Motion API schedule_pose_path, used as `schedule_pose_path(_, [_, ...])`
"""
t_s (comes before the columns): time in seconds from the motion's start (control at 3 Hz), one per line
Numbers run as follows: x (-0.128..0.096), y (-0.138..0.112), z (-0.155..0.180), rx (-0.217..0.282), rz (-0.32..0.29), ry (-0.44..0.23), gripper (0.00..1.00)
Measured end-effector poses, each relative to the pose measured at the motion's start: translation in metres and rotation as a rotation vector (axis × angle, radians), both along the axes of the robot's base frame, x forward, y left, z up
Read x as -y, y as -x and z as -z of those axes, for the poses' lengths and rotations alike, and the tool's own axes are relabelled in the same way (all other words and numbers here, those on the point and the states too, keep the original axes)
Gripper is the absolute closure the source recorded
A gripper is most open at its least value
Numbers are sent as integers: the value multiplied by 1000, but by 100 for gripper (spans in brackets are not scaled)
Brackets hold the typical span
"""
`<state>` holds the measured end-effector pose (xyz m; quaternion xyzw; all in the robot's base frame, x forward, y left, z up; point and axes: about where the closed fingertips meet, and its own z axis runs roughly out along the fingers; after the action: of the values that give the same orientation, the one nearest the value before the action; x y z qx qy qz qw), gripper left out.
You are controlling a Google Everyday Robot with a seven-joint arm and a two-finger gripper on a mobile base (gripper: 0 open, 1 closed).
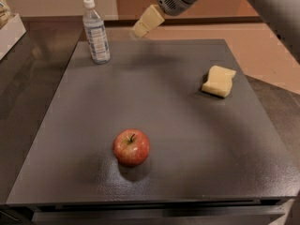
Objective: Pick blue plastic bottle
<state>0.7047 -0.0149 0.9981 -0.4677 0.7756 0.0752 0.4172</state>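
Note:
The blue plastic bottle [96, 32] stands upright at the far left corner of the dark grey table [154, 102]. It is clear, with a white cap and a pale blue-and-white label. My gripper [142, 26] hangs in the air above the table's far edge, to the right of the bottle and apart from it. Its cream-coloured fingers point down and to the left. It holds nothing.
A red apple [131, 147] sits near the front middle of the table. A pale yellow sponge [218, 81] lies at the right side. A white object [10, 29] stands off the table at the far left.

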Motion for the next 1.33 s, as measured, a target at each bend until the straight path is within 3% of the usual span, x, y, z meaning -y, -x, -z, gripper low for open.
schedule_pose_path(0.33, [-31,-12,6,-9,-38,-28,0])
schedule_pose_path(0.67, [-88,-36,14,-42,-127,-99,0])
schedule_pose_path(1.33, [-144,-59,26,-95,-189,-184,0])
